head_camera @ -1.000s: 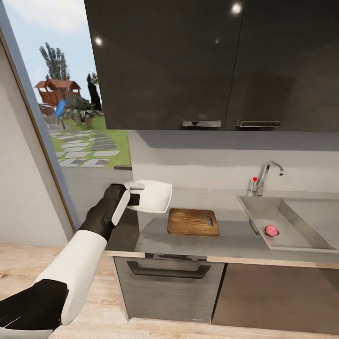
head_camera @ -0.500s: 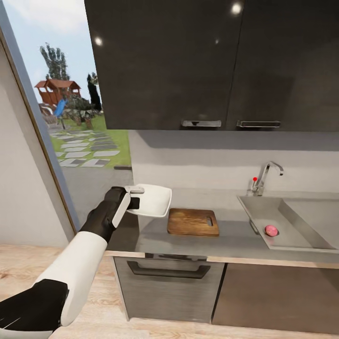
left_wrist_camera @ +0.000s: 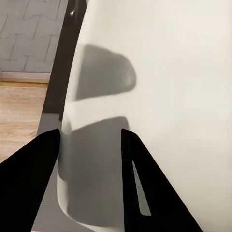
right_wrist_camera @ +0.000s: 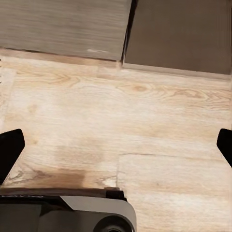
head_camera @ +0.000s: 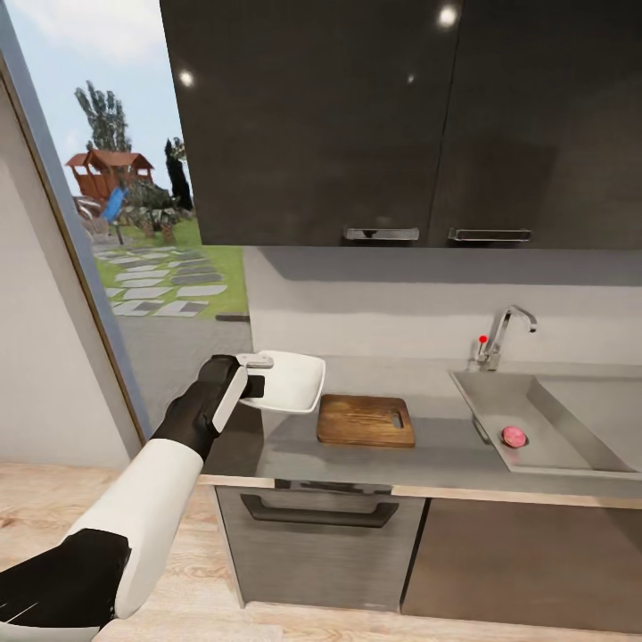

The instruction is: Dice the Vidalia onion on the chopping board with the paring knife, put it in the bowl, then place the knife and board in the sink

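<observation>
Clamped on the bowl [head_camera: 287, 380] rim, the left end effector [head_camera: 256, 374] has been lowered slightly toward the surface [head_camera: 446, 455], left of the chopping board [head_camera: 366, 420]; the right end effector's [right_wrist_camera: 116, 147] fingers are spread wide apart.

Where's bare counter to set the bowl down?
Free: the grey strip of countertop between the chopping board and the sink, and the band in front of the board. The left end is tight, where the left gripper holds the bowl.
</observation>
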You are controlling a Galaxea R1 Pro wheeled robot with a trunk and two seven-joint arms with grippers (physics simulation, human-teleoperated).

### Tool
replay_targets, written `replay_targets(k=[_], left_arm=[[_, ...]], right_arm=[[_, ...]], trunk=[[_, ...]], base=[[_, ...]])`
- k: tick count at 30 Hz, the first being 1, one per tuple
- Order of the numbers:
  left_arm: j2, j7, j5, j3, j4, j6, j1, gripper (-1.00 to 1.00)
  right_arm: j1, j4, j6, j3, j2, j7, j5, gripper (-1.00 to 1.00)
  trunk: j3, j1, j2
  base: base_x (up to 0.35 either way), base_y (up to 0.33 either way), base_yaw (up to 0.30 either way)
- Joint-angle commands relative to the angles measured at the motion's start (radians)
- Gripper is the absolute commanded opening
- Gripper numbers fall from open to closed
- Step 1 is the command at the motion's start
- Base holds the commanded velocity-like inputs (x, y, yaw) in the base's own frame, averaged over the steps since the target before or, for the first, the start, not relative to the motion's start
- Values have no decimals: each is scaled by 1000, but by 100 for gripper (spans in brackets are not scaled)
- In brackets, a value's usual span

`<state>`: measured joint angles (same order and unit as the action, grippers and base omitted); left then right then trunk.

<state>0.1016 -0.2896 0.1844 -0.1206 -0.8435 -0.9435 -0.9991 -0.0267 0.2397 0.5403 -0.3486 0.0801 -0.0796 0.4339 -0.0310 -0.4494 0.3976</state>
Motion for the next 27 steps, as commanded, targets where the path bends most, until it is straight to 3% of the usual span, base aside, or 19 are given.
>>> replay_targets(k=[1, 19, 27], left_arm=[[0, -10, 10, -2, -1, -3, -1, -100], [0, -10, 10, -2, 0, -2, -1, -100], [0, -10, 10, -2, 2, -2, -1, -100]], right_arm=[[-1, -1, 10, -3, 0, -6, 11, 100], [-1, -5, 38, -9, -2, -11, 7, 100], [-1, -6, 38, -9, -2, -11, 6, 100]], trunk=[[-2, -1, 2], [-2, -1, 2], [-2, -1, 2]], base=[[0, 0, 0], [0, 0, 1], [0, 0, 196]])
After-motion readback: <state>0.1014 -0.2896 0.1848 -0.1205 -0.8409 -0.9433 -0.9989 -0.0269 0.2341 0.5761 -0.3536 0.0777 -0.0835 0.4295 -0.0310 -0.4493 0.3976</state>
